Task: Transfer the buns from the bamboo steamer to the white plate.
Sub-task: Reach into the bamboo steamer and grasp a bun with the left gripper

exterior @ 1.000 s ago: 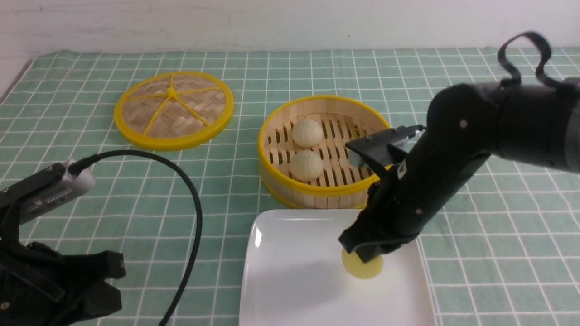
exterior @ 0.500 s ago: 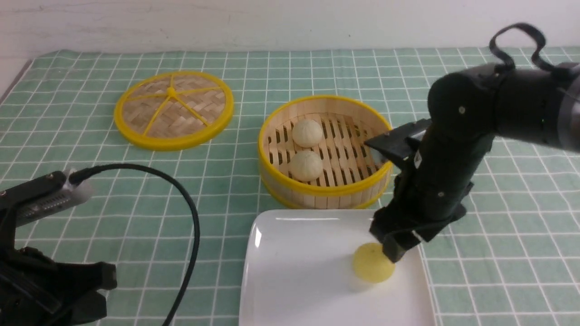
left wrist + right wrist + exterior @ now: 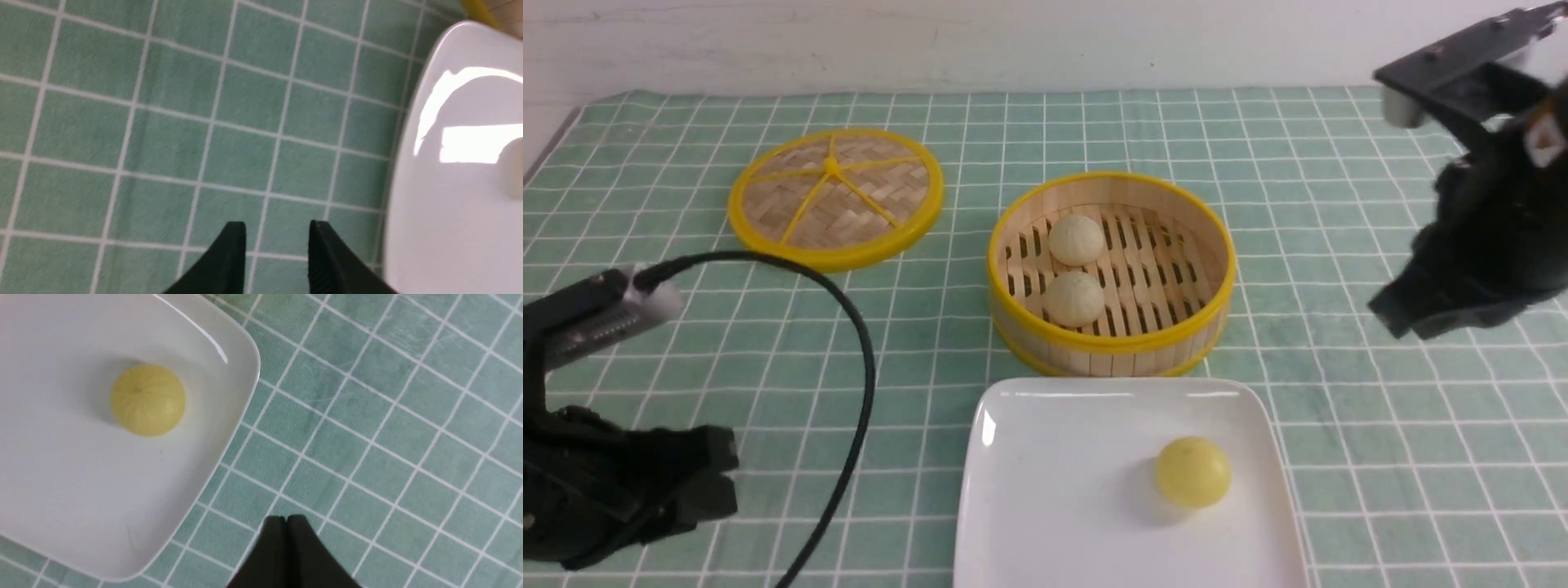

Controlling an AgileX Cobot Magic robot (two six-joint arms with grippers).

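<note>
Two cream-white buns [image 3: 1076,238] [image 3: 1074,298] lie in the bamboo steamer [image 3: 1111,343] at mid-table. The yellow bun [image 3: 1192,482] [image 3: 147,399] rests alone on the white plate [image 3: 1054,490] [image 3: 61,490] [image 3: 449,245] in front of the steamer. My right gripper [image 3: 1409,314] [image 3: 287,519] hangs raised at the right, clear of the plate, its jaws pressed together with nothing between them. My left gripper [image 3: 711,482] [image 3: 277,226] sits low at the near left over the cloth beside the plate, jaws apart and empty.
A flat woven lid with a yellow rim [image 3: 836,196] lies at the back left. A black cable [image 3: 858,343] loops from the left wrist camera over the green checked tablecloth [image 3: 1339,408]. A white wall runs behind the table.
The right gripper let go of the yellow bun on the plate, then rose and swung away to the right, shutting. The left arm shifted only slightly.
</note>
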